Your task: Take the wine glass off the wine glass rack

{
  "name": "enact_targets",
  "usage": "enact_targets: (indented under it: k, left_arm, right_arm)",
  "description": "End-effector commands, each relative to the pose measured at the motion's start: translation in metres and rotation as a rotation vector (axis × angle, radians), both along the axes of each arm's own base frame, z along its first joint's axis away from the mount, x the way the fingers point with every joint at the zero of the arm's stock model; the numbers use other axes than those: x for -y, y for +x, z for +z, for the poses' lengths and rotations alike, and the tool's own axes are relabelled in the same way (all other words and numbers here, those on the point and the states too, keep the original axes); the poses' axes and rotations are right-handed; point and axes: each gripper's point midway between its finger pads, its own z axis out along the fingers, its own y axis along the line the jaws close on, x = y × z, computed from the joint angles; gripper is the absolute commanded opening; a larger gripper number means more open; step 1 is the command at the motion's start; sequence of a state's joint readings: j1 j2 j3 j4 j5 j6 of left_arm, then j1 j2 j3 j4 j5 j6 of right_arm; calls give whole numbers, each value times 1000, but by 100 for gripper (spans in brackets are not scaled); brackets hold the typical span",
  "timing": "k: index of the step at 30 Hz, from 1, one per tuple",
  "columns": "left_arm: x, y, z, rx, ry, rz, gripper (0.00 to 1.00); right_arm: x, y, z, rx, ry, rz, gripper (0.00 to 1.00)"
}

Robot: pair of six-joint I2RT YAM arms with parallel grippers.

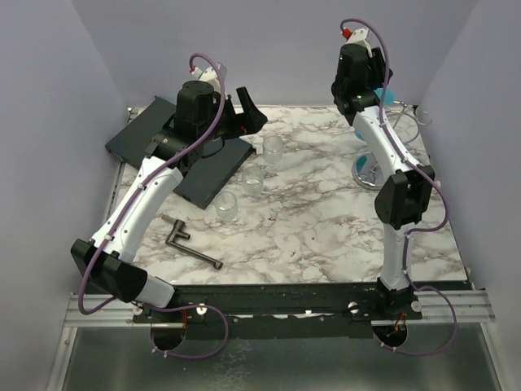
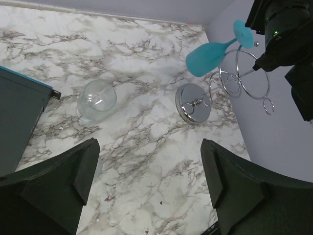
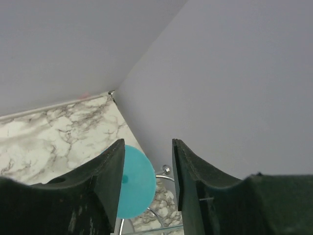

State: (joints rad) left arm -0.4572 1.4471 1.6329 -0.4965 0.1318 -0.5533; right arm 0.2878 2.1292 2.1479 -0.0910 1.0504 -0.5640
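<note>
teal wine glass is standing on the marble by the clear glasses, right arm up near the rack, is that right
Not quite. The teal wine glass is not on the marble: the left wrist view shows it hanging tilted from the wire arms of the wine glass rack. The right arm is up near the rack.

Plain pale lavender-grey walls (image 1: 49, 81) box in three sides. White grey-veined marble tabletop (image 1: 309, 236), wall corner meeting it at far right. Black metal rail (image 1: 285, 295) along near edge. Even, soft light.
</note>
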Motion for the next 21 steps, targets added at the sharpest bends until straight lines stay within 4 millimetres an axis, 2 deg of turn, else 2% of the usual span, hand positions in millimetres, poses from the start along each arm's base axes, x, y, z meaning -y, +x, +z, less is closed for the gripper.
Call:
enact_targets:
  k: [1,5,11,17,21]
  left_arm:
    - [-1,-5,10,23,-31,-16,92]
    - [0,-4,10,23,-32,-19,92]
    - [-3,-4,10,25,-31,-14,92]
    - [-6,-3,9,22,-31,-9,92]
    - [-6,-1,7,18,-33,-11,92]
  right_arm:
    - [-9,-8,-25,-97,74,69,52]
    - [-12,-10,-44,-159,58,84,56]
    - [-11,-6,-56,-192,18,72,56]
    - [-16,-5,-61,-200,9,72,56]
    - [-20,-5,-52,-175,2,66,56]
